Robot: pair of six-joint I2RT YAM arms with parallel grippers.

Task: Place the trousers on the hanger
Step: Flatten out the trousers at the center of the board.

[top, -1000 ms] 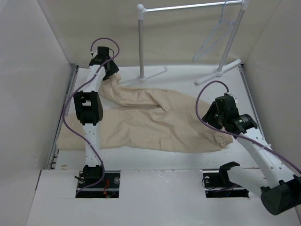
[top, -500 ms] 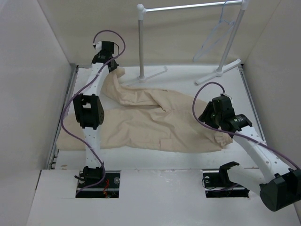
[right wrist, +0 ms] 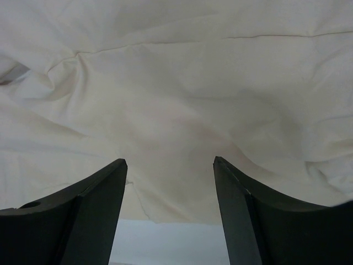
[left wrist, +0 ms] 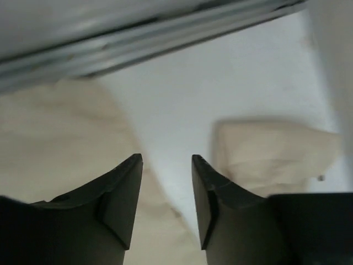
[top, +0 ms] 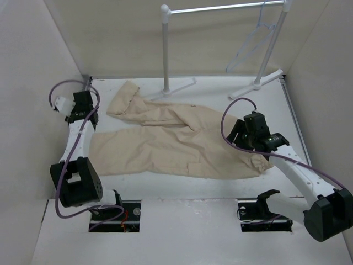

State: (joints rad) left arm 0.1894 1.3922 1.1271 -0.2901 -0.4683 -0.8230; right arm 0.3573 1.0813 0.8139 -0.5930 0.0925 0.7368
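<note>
The beige trousers [top: 176, 138] lie spread flat on the white table, with the two leg ends at the left and the waist end at the right. My left gripper [top: 94, 118] is open and empty at the table's left edge, between the two leg ends. In the left wrist view [left wrist: 165, 160] cloth [left wrist: 49, 138] shows on both sides of it. My right gripper [top: 241, 135] is open and empty just over the trousers' right end. In the right wrist view [right wrist: 170, 161] cloth [right wrist: 176, 83] fills the frame. The pale hanger [top: 251, 47] hangs on the rack's rail at the back right.
The white tube rack [top: 164, 49] stands at the back, with its feet on the table and its rail [top: 220, 8] on top. Side walls close in the table on the left and right. A metal rail [left wrist: 138, 38] runs along the left edge.
My left gripper let go of the upper leg end and swung from the back down to the left edge. The leg end now lies flat. My right gripper moved slightly left.
</note>
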